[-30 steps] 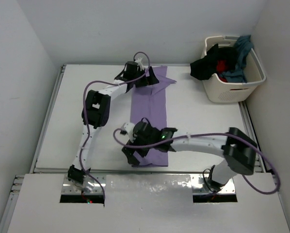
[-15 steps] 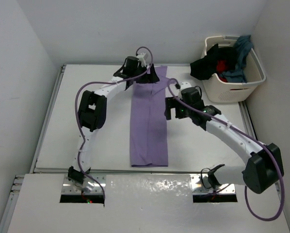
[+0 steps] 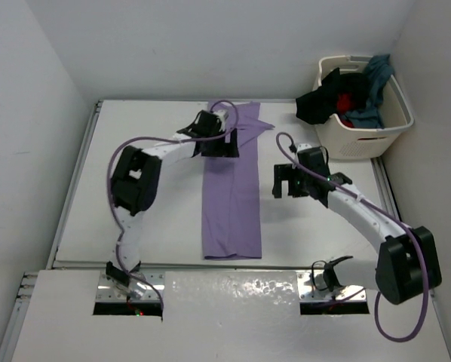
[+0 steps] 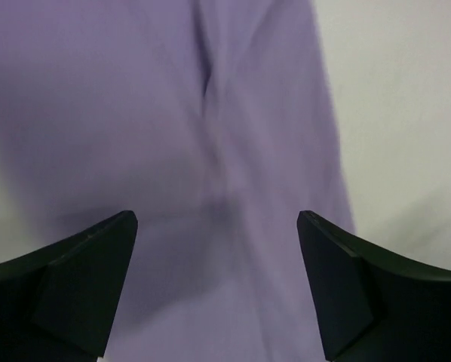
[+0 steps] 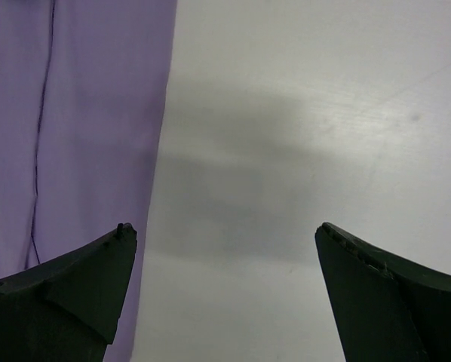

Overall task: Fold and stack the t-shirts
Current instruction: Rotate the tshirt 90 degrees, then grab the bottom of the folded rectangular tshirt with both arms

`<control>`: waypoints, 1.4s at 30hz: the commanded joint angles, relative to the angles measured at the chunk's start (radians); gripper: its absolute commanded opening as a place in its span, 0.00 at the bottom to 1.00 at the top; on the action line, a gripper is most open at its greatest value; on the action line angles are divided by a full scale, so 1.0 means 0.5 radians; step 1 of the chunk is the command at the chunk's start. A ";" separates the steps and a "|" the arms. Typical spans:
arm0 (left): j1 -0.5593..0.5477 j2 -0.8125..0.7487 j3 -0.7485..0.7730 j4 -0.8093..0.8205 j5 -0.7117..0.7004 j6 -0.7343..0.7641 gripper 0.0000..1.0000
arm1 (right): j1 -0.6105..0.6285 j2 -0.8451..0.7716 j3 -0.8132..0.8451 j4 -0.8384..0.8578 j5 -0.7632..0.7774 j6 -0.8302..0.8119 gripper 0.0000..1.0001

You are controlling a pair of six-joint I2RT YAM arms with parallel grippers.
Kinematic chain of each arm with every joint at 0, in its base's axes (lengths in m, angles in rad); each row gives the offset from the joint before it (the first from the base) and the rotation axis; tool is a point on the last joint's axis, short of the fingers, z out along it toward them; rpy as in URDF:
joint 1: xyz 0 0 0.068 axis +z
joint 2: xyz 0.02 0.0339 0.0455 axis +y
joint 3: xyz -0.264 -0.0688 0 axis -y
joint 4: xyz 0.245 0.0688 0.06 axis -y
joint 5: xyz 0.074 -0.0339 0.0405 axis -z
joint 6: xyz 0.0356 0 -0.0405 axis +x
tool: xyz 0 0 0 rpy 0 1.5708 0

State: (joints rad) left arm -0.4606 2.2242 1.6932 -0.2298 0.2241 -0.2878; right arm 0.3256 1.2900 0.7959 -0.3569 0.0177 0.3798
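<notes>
- The lavender t-shirt [image 3: 231, 197] lies flat in the middle of the table [image 3: 154, 219] as a long narrow strip running from the near edge to the far one; its long sides look tucked in, though a flap of cloth pokes out to the right at the far end.
- The left gripper [image 3: 225, 145] hovers low over the far part of that strip; in its wrist view the fingers [image 4: 82, 271] stand spread with only purple cloth beneath them, pinching nothing.
- The right gripper [image 3: 288, 182] hangs over bare table just beside the shirt's right edge, jaws wide apart and empty.
- The black t-shirt [image 3: 314, 105] droops over the rim of the cream laundry basket [image 3: 357, 145] at the far right; the red t-shirt [image 3: 348, 99] and the teal t-shirt [image 3: 376, 72] sit bundled inside.
- My reading — early days; one shirt is partly folded and wants its crosswise folds, three are untouched, and no stack exists yet.
</notes>
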 commanded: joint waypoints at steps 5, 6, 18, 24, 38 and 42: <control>-0.137 -1.621 -1.449 0.082 -0.365 -0.438 0.97 | 0.468 -0.450 -0.566 -0.007 -0.228 0.301 0.99; -0.161 -1.735 -1.593 0.061 -0.371 -0.501 0.99 | 0.584 -0.475 -0.631 0.063 -0.259 0.439 0.99; -0.705 -2.702 -2.820 0.140 -0.145 -1.148 0.97 | 1.183 -0.331 -1.052 0.680 -0.226 1.047 0.98; -0.757 -2.660 -2.991 0.349 -0.006 -1.204 0.75 | 1.196 -0.331 -1.138 0.701 -0.134 1.201 0.82; -0.892 -2.356 -2.948 0.586 0.000 -1.176 0.40 | 1.245 -0.365 -1.172 0.545 -0.078 1.351 0.39; -0.895 -2.249 -2.914 0.616 -0.031 -1.155 0.25 | 1.245 -0.380 -1.178 0.533 -0.072 1.354 0.30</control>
State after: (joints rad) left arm -0.8982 1.0729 0.2028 0.0311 0.2264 -0.8818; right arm 0.9394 1.0996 0.2317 -0.0093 -0.0399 1.0492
